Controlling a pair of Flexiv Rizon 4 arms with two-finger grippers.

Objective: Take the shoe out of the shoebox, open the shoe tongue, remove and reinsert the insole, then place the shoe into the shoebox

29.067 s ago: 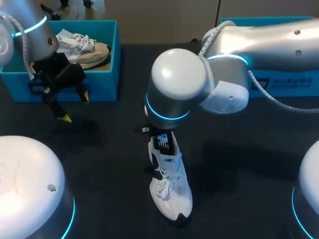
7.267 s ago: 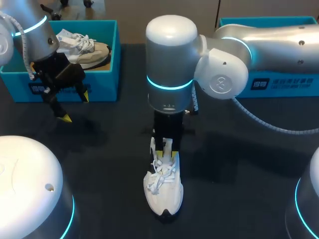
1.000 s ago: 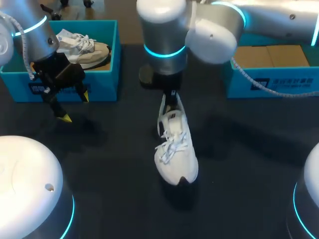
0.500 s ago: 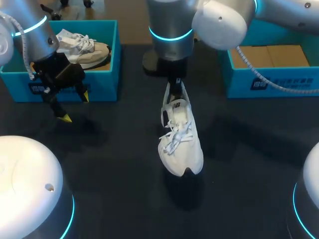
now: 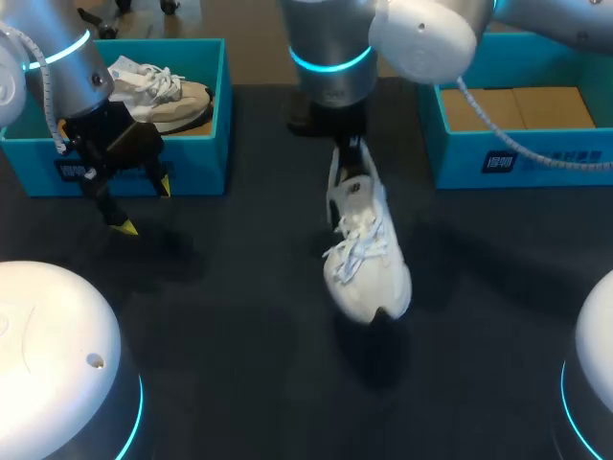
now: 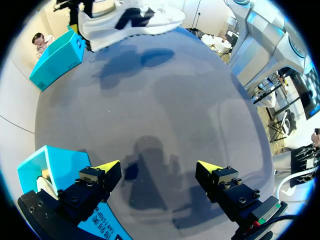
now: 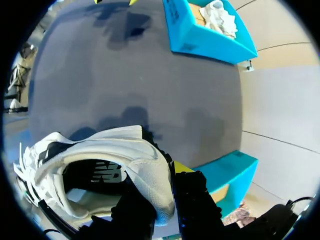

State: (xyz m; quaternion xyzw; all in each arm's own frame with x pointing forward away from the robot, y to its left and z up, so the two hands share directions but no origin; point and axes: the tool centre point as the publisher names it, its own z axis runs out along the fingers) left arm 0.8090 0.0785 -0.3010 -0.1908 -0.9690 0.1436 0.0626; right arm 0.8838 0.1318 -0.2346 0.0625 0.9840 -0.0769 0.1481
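Right wrist view: shoe (image 7: 102, 150) heel clamped between right fingers (image 7: 181, 167), apparently airborne.

Left arm (image 5: 69, 69) and right arm (image 5: 421, 34): silver-grey rounded housings, each ringed by a glowing cyan band (image 5: 330, 63). White domed bases at 7 and 5 o'clock. Braided white cable (image 5: 469, 103) on right arm. Left gripper (image 6: 157, 166): black blocky fingers (image 6: 90, 187), small screws, yellow wedge tips.

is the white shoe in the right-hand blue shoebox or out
Out: the white lace-up shoe hangs over the black table, beside the blue cardboard shoebox.
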